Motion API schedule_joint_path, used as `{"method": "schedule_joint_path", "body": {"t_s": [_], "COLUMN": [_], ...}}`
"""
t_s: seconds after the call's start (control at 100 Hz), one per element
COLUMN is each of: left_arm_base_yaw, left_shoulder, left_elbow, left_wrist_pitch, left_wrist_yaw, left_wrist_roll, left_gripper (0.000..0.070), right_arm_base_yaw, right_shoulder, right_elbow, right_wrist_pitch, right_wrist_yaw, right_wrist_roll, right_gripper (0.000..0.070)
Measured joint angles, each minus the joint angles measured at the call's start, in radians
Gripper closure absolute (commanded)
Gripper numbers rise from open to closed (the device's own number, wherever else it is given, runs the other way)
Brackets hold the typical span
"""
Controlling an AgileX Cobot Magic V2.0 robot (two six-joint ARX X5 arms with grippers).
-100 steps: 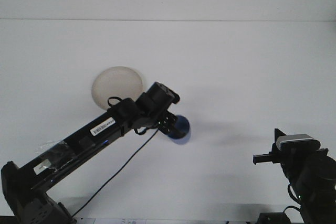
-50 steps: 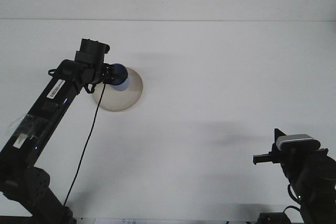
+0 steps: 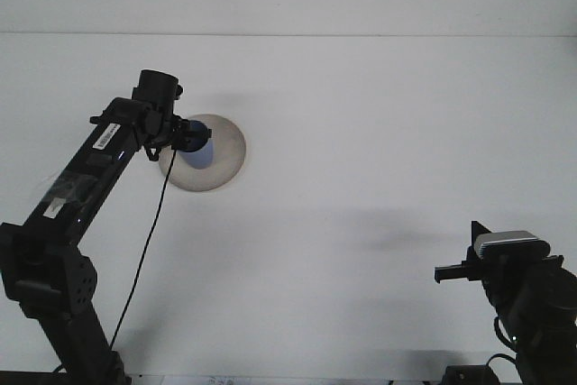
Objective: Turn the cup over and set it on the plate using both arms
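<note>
Over the round beige plate (image 3: 221, 155) at ten o'clock, a small blue cup (image 3: 200, 151) is pinched by the left gripper (image 3: 191, 135); the right gripper's state cannot be told.

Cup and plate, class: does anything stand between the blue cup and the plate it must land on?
Nothing visible does. The left gripper has the blue cup directly over the plate, with no other object on the plate or around it.
</note>
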Motion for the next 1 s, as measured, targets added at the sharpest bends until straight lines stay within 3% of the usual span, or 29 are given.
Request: {"method": "schedule_joint_path", "body": {"t_s": [0.09,0.15,0.36,0.6,1.0], "left_arm_base_yaw": [0.000,0.000,0.000,-0.003,-0.041], "left_shoulder": [0.004,0.004,-0.065,-0.377,-1.028], "left_elbow": [0.000,0.000,-0.001,-0.069,-0.806], "left_wrist_pitch": [-0.003,-0.003,-0.002,0.075,0.397], "left_wrist_yaw": [0.000,0.000,0.000,0.000,0.000], "left_wrist_roll": [0.000,0.000,-0.002,-0.021,-0.055], "left_gripper": [0.0181,0.0096,0.0106,0.0120,0.0123], "right_arm_base_yaw": [0.000,0.000,0.000,0.000,0.000], "right_shoulder": [0.000,0.000,0.000,0.000,0.000], "right_elbow": [0.000,0.000,0.000,0.000,0.000], "right_wrist_pitch": [0.000,0.000,0.000,0.000,0.007], "right_wrist_yaw": [0.000,0.000,0.000,0.000,0.000], "right_wrist_roll": [0.000,0.000,0.000,-0.001,-0.002], "right_gripper": [0.0700,0.0700,0.0700,0.0700,0.0700]}}
